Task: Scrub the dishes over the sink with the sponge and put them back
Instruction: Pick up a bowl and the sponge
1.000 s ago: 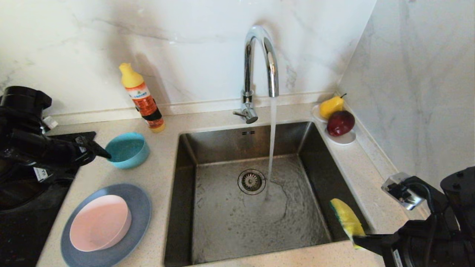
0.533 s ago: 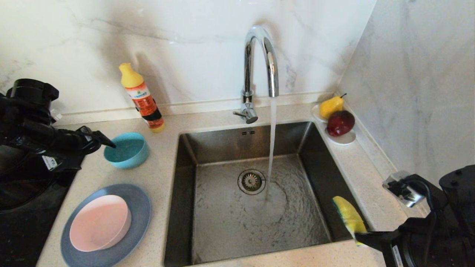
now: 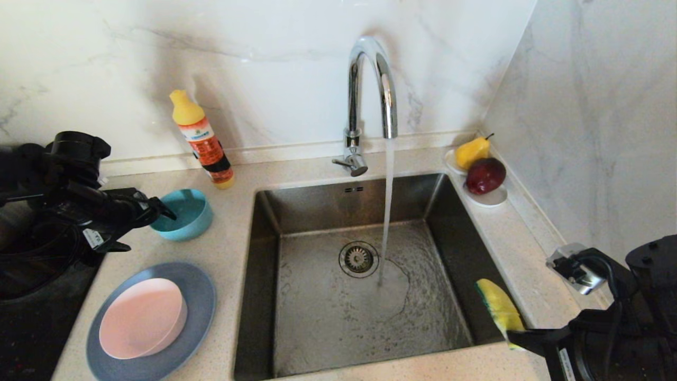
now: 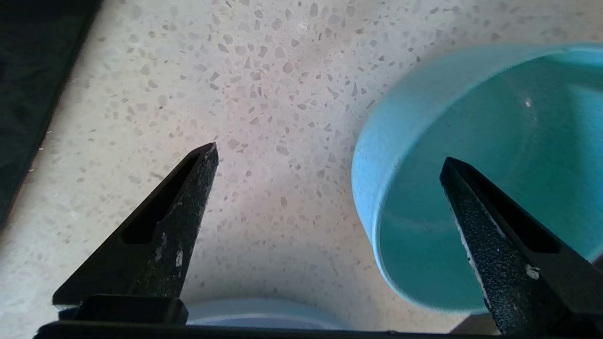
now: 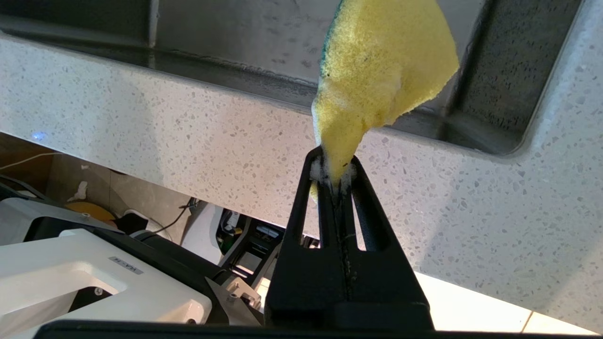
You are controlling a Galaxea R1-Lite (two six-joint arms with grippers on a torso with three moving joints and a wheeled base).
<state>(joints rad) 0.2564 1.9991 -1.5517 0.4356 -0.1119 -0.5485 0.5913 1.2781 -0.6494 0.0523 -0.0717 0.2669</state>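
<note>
The teal bowl point(image 3: 182, 214) point(image 4: 471, 179) stands on the counter left of the sink point(image 3: 344, 206). My left gripper point(image 3: 152, 232) point(image 4: 329, 153) is open wide at the bowl's left rim. One finger hangs over the bowl's inside and the other over the bare counter, so the rim lies between them. The pink bowl point(image 3: 143, 317) sits in the grey-blue plate point(image 3: 202, 288) nearer the front. My right gripper point(image 3: 510, 338) point(image 5: 332, 165) is shut on the yellow sponge point(image 3: 497, 309) point(image 5: 377, 70) above the sink's front right corner.
Water runs from the chrome tap point(image 3: 370, 79) into the sink beside the drain point(image 3: 358, 259). An orange detergent bottle point(image 3: 203, 140) stands behind the teal bowl. A white dish with pear and apple point(image 3: 489, 198) sits at the back right. A black cooktop point(image 3: 31, 317) borders the counter's left.
My left gripper has moved right and tipped down toward the teal bowl, so one finger now reaches over its rim. The right gripper and sponge have barely moved.
</note>
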